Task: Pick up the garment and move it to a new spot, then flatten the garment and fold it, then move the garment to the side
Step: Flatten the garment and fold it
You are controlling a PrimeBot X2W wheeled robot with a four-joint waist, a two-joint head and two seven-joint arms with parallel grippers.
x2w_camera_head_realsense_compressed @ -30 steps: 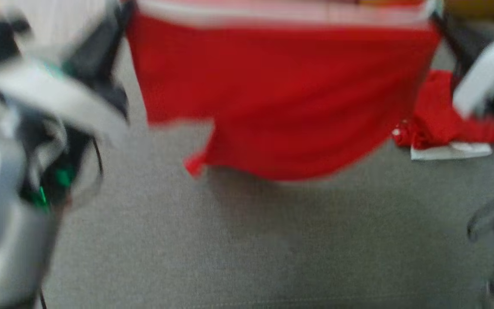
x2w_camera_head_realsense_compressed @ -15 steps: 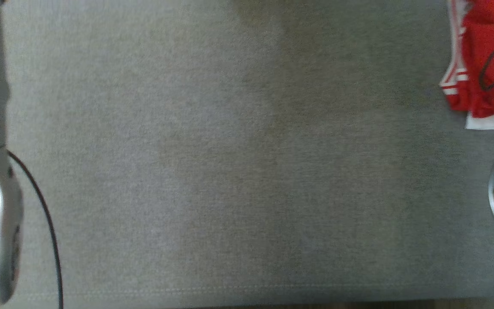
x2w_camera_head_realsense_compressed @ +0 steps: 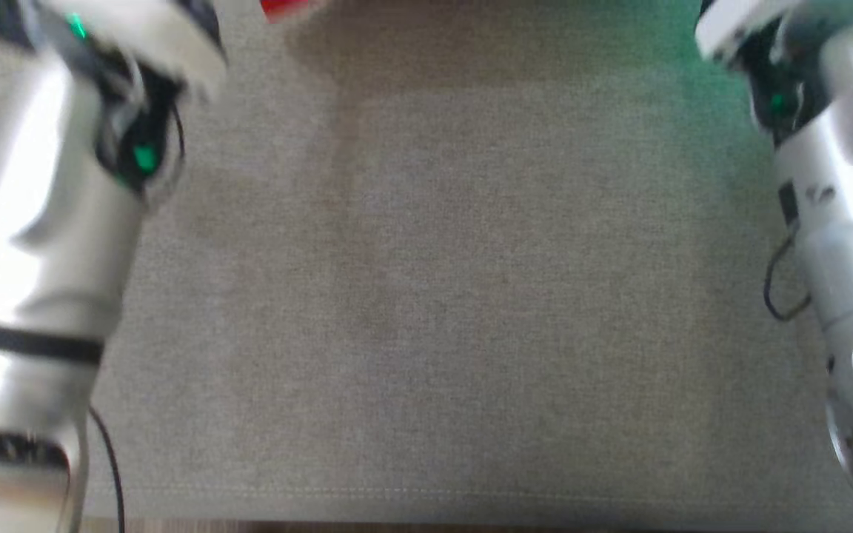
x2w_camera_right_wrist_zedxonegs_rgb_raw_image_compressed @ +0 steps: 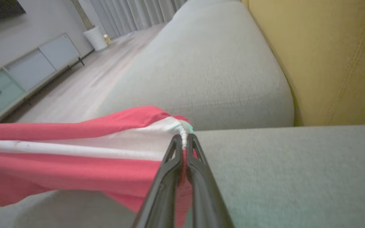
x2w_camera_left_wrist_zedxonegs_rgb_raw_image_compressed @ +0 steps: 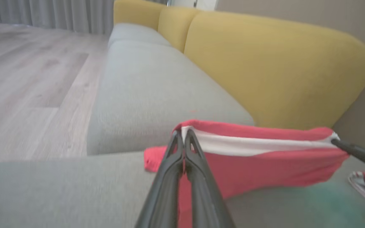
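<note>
The garment (x2w_camera_left_wrist_zedxonegs_rgb_raw_image_compressed: pixel 265 167), a red sheet of thin cloth with a white band along its top edge, looks soft and matt; its weave is too blurred to tell. The long dark fingers of the left gripper (x2w_camera_left_wrist_zedxonegs_rgb_raw_image_compressed: pixel 184 134) and the right gripper (x2w_camera_right_wrist_zedxonegs_rgb_raw_image_compressed: pixel 184 139) look like smooth plastic with a faint satin sheen. The grey sofa seat (x2w_camera_head_realsense_compressed: pixel 426 296) is matt woven cloth, fine-grained, with a stitched seam near its front edge. The mustard-yellow back cushions (x2w_camera_left_wrist_zedxonegs_rgb_raw_image_compressed: pixel 265 63) are matt cloth too. The silver forearms (x2w_camera_head_realsense_compressed: pixel 34 222) are glossy and metal-looking. The pale plank floor (x2w_camera_left_wrist_zedxonegs_rgb_raw_image_compressed: pixel 27 79) looks like smooth wood with a low sheen.
</note>
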